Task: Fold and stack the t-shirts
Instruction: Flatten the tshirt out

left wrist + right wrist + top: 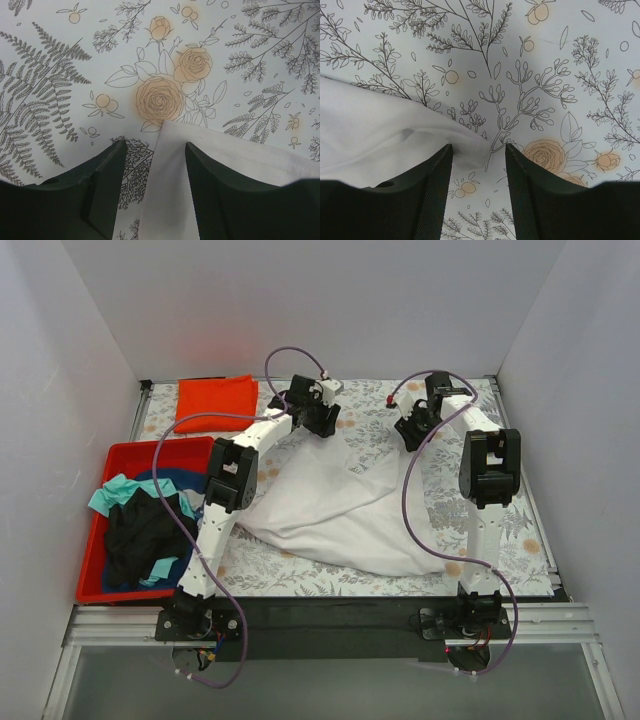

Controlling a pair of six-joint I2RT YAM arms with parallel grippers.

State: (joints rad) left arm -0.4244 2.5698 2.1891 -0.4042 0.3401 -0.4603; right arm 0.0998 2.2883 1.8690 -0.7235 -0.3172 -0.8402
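Observation:
A large white t-shirt lies spread on the floral table cover. My left gripper is open over its far left corner; in the left wrist view the white corner lies between the jaws of that gripper. My right gripper is open over its far right corner; the white edge reaches just between the jaws of that gripper. An orange-red folded t-shirt lies at the far left. Teal, black and blue t-shirts fill the red bin.
The red plastic bin stands at the left edge of the table. White walls close in the back and both sides. A dark rail runs along the near edge by the arm bases.

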